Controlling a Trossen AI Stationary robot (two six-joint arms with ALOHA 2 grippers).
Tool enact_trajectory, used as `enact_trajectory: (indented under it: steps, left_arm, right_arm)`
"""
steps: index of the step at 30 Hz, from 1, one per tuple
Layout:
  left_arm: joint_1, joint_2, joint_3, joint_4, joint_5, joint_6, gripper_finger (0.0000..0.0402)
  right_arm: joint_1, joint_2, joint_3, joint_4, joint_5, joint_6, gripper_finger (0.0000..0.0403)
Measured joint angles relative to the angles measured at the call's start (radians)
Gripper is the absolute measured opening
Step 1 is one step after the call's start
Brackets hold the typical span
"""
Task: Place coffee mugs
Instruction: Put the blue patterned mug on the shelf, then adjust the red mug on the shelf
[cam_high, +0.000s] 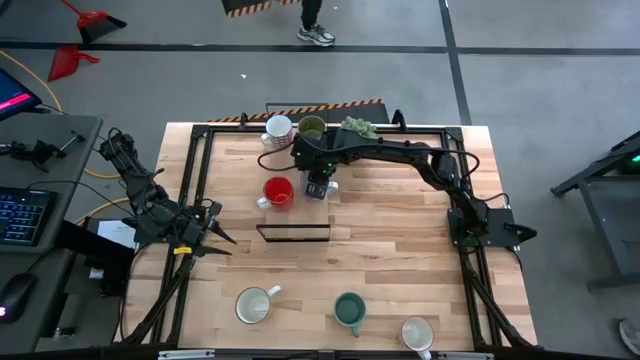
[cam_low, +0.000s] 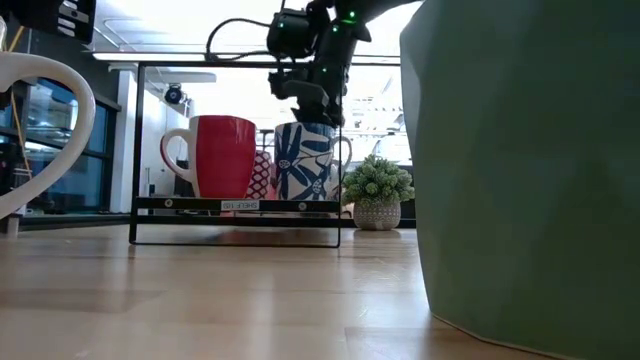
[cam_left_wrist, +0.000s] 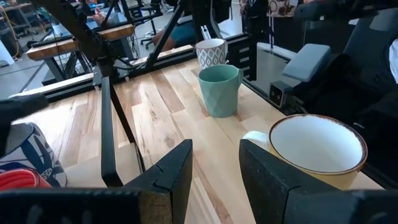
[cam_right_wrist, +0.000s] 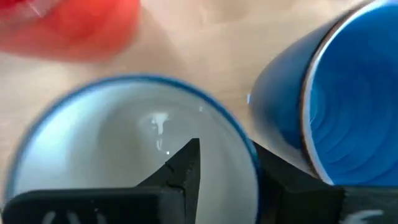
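The right gripper (cam_high: 318, 187), upper centre of the high view, straddles the rim of the blue-patterned mug (cam_low: 305, 160), one finger inside and one outside, presumably setting it beside the red mug (cam_high: 278, 191) behind the black frame (cam_high: 293, 232). The left gripper (cam_high: 212, 233) waits apart at left. The frame's label is unreadable.

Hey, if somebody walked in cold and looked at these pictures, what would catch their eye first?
Probably the right gripper, stretched across to the table's far middle, its fingers straddling the rim of a blue-and-white flowered mug beside the red mug. Next, three mugs lined along the near edge, the teal mug in the middle. The left gripper waits at the left side.
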Motion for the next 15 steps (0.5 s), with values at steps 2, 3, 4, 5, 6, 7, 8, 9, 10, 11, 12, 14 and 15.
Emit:
enact_trajectory:
  steps: [2, 3, 4, 5, 6, 7, 8, 9, 10, 11, 12, 14, 15]
  left_arm:
    - [0.0, 0.0, 0.0, 0.0, 0.0, 0.0, 0.0119]
    - [0.0, 0.0, 0.0, 0.0, 0.0, 0.0, 0.0119]
    - [0.0, 0.0, 0.0, 0.0, 0.0, 0.0, 0.0119]
    - [0.0, 0.0, 0.0, 0.0, 0.0, -0.001, 0.0119]
    - [0.0, 0.0, 0.0, 0.0, 0.0, -0.001, 0.0119]
    - [0.0, 0.0, 0.0, 0.0, 0.0, -0.001, 0.0119]
    - [0.0, 0.0, 0.0, 0.0, 0.0, 0.0, 0.0119]
    - [0.0, 0.0, 0.0, 0.0, 0.0, 0.0, 0.0119]
    - [0.0, 0.0, 0.0, 0.0, 0.0, 0.0, 0.0119]
    - [0.0, 0.0, 0.0, 0.0, 0.0, 0.0, 0.0119]
    - [0.0, 0.0, 0.0, 0.0, 0.0, 0.0, 0.0119]
    - [0.0, 0.0, 0.0, 0.0, 0.0, 0.0, 0.0119]
    - [0.0, 0.0, 0.0, 0.0, 0.0, 0.001, 0.0119]
  right_arm:
    - [0.0, 0.0, 0.029, -0.003, 0.0, -0.01, 0.0094]
    - [0.0, 0.0, 0.046, -0.009, 0.0, -0.011, 0.0094]
    - [0.0, 0.0, 0.064, -0.015, 0.0, -0.012, 0.0094]
    - [0.0, 0.0, 0.082, -0.023, 0.0, -0.012, 0.0094]
    - [0.0, 0.0, 0.102, -0.039, 0.0, -0.012, 0.0094]
    - [0.0, 0.0, 0.122, -0.062, 0.0, -0.012, 0.0094]
    - [0.0, 0.0, 0.144, -0.083, 0.001, -0.011, 0.0094]
    - [0.0, 0.0, 0.169, -0.107, 0.001, -0.003, 0.0094]
    - [0.001, 0.0, 0.194, -0.135, 0.0, 0.005, 0.0094]
    - [0.004, 0.0, 0.217, -0.159, -0.004, 0.012, 0.0094]
    - [0.008, -0.001, 0.236, -0.181, -0.013, 0.017, 0.0094]
    - [0.021, -0.016, 0.224, -0.194, -0.043, 0.018, 0.0094]
    - [0.029, -0.023, 0.212, -0.209, -0.058, 0.019, 0.0094]
